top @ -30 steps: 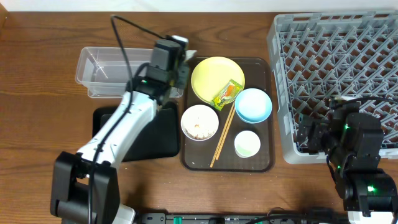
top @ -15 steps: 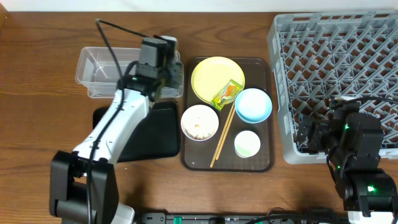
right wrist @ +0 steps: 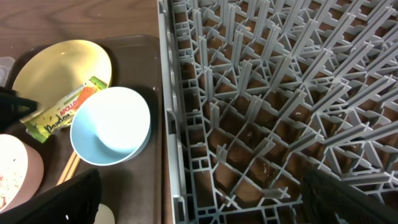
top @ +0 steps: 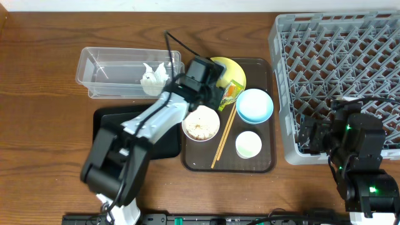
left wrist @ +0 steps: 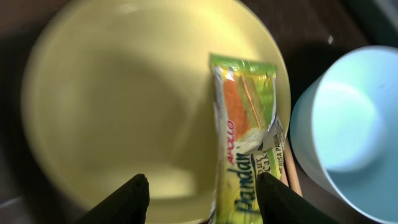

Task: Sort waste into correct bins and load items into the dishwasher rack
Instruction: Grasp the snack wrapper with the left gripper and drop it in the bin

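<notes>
My left gripper [top: 217, 84] [left wrist: 202, 202] hangs open low over the round yellow plate [top: 219, 67] [left wrist: 118, 106]. The green-yellow-orange snack wrapper [top: 230, 94] [left wrist: 244, 137] lies on the plate's right side, its lower end between my fingers, close to the right one. Crumpled white paper [top: 154, 79] lies in the clear tub [top: 103, 72]. The light blue bowl [top: 254, 105] [right wrist: 111, 126], the white bowl [top: 200, 123] with rice scraps, the white cup [top: 248, 144] and the chopsticks [top: 223, 134] sit on the brown tray [top: 265, 164]. My right gripper [right wrist: 205, 199] is wide open over the left edge of the dishwasher rack [top: 340, 69] [right wrist: 261, 93].
The black tray [top: 106, 122] lies in front of the clear tub, partly under my left arm. The rack's left wall stands right beside the brown tray. Bare wooden table shows at the far left and along the back.
My left gripper opened over the clear tub and left the crumpled paper in it. It then swung right to the yellow plate. The right arm has not moved.
</notes>
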`<control>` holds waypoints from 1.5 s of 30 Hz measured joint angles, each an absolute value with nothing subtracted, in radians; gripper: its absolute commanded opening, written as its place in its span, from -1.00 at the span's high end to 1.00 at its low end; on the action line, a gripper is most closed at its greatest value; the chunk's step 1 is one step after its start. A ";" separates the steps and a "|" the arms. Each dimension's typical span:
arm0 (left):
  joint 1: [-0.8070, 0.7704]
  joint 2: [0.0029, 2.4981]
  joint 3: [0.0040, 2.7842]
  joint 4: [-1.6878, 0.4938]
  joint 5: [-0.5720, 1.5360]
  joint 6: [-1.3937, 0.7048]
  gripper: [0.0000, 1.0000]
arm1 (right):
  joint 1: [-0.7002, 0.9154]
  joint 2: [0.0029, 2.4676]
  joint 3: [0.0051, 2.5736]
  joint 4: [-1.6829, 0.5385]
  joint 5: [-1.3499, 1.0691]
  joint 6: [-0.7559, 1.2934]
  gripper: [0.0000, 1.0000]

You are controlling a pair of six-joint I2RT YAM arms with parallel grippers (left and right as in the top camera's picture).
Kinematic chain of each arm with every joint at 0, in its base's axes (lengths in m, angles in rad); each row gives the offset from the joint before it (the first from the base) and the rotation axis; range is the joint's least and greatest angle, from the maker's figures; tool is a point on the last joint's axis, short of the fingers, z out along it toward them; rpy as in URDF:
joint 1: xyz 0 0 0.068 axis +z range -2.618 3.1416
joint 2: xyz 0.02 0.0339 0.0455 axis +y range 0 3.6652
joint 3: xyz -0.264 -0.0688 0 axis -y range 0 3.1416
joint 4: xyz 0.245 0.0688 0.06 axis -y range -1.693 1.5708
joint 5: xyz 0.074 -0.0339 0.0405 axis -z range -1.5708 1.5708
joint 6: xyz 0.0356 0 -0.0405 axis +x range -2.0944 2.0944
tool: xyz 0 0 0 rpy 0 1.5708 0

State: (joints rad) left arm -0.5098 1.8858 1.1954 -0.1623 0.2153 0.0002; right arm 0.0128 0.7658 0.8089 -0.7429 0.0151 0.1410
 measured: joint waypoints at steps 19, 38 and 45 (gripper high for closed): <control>-0.495 1.853 1.195 -0.142 0.226 0.000 0.88 | 0.013 0.766 0.809 -0.744 0.015 0.141 -0.99; -0.113 1.692 1.196 -0.234 0.001 -0.596 0.39 | 0.013 0.766 0.809 -0.744 0.015 0.141 -0.99; -0.113 1.705 1.196 -0.237 0.000 -0.685 -0.18 | 0.013 0.766 0.809 -0.744 0.015 0.141 -0.99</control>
